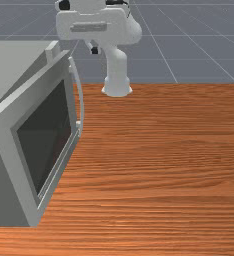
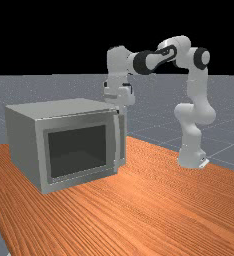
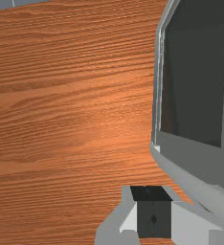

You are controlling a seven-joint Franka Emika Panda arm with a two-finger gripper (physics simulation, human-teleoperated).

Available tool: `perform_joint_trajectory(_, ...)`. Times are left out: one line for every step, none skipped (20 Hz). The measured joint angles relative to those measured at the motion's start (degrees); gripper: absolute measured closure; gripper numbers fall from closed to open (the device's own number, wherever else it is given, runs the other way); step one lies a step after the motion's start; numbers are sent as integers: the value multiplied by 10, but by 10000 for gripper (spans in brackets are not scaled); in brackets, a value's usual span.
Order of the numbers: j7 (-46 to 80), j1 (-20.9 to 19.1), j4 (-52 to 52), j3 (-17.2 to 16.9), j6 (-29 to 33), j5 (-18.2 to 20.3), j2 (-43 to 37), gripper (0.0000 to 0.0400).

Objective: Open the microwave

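Observation:
The grey microwave (image 1: 19,55) (image 2: 26,137) has its dark-windowed door (image 1: 46,135) (image 2: 78,150) (image 3: 197,86) slightly ajar, a narrow wedge showing between door and body. A curved upright handle (image 1: 80,100) (image 2: 117,145) (image 3: 188,184) runs along the door's free edge. My gripper (image 1: 94,50) (image 2: 118,111) points down close to the handle's upper end, just to its right in the front view. In the wrist view the gripper (image 3: 153,210) is shut, its dark tips together beside the handle with nothing seen between them.
The orange-brown wooden table (image 1: 164,165) (image 2: 154,210) (image 3: 71,105) extends in front of the door and toward the arm's base (image 1: 116,87) (image 2: 191,157). The microwave body stands at the front view's left, close to my hand.

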Motion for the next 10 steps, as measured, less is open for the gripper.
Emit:
perform_joint_trajectory(0, -6, 28, -9, -6, 1, -5, 400)
perform_joint_trajectory(0, -16, 56, -21, -9, 1, -6, 400)
perform_joint_trajectory(0, -28, 75, -33, -11, 0, -6, 400)
perform_joint_trajectory(0, -40, 89, -45, -9, -1, -5, 400)
perform_joint_trajectory(-1, -51, 96, -55, -7, -4, -3, 400)
perform_joint_trajectory(-1, -61, 100, -62, -3, -6, 1, 400)
perform_joint_trajectory(-1, -69, 101, -69, -2, -12, 10, 400)
perform_joint_trajectory(-1, -75, 100, -73, 1, -20, 22, 400)
perform_joint_trajectory(0, -80, 100, -76, 4, -28, 38, 400)
perform_joint_trajectory(1, -83, 101, -77, 4, -33, 61, 400)
